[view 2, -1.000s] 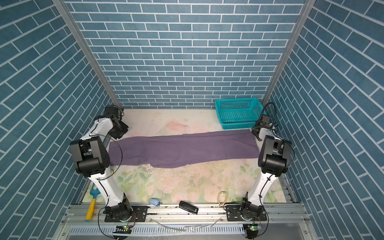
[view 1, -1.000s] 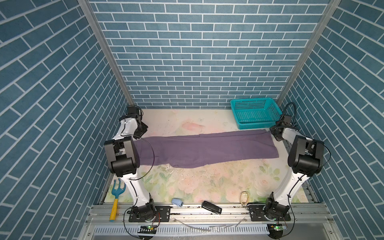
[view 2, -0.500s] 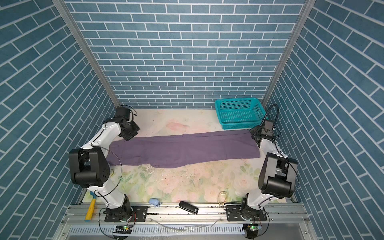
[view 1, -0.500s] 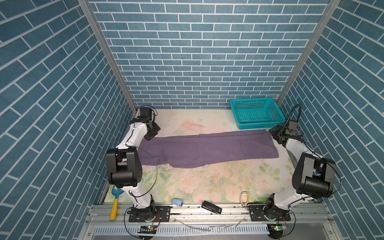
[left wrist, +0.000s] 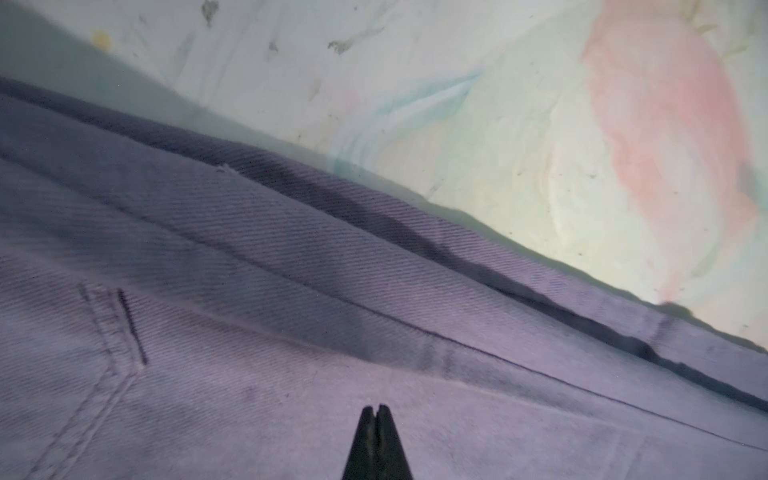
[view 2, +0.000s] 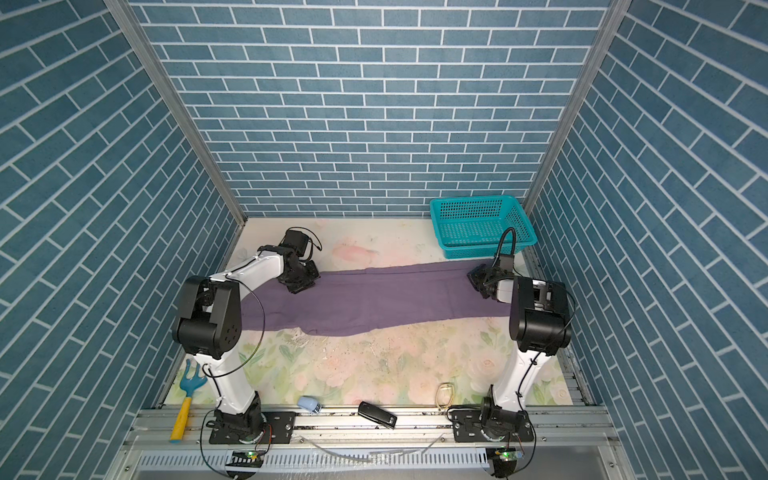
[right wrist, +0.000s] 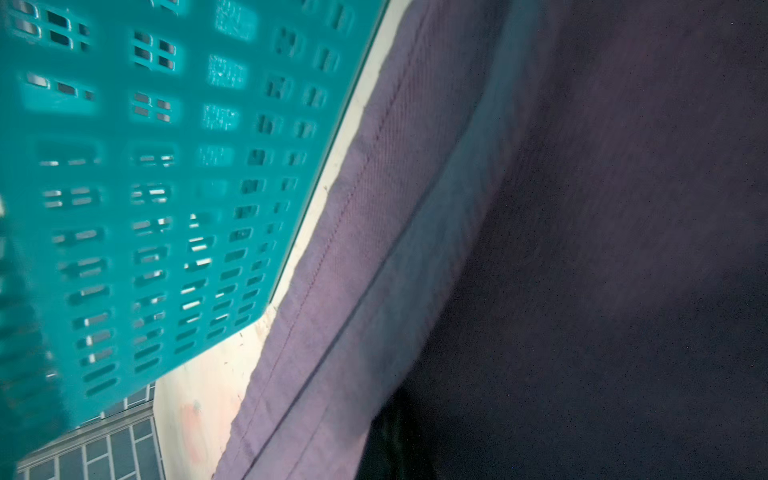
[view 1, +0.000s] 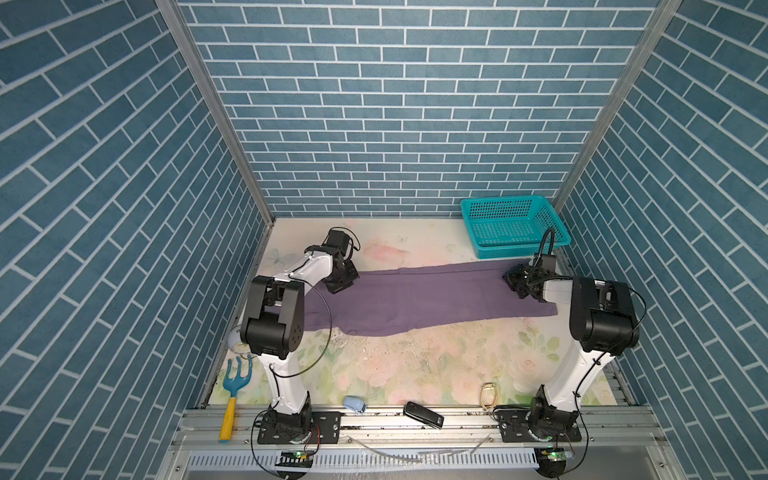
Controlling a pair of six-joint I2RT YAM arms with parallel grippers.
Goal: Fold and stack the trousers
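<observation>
The purple trousers [view 1: 424, 299] [view 2: 374, 299] lie flat and stretched left to right across the floral mat. My left gripper [view 1: 340, 283] [view 2: 301, 286] rests over their far left part near the back edge. In the left wrist view its tips [left wrist: 375, 409] are shut together just above the fabric [left wrist: 291, 332], with no cloth between them. My right gripper [view 1: 515, 281] [view 2: 478, 280] sits on the right end near the hem. In the right wrist view its dark fingers [right wrist: 390, 436] are deep in shadow over the trousers [right wrist: 374, 208].
A teal basket [view 1: 515, 226] [view 2: 482, 224] [right wrist: 124, 166] stands at the back right, just behind the trousers' right end. Along the front edge lie a blue rake with a yellow handle [view 1: 235, 390], a small pale-blue toy car [view 1: 354, 403], a black remote-like object [view 1: 423, 414] and a ring [view 1: 489, 395].
Both arms have swung inward from the table's outer edges onto the ends of the trousers, and both grippers have closed. The trousers have not visibly shifted.
</observation>
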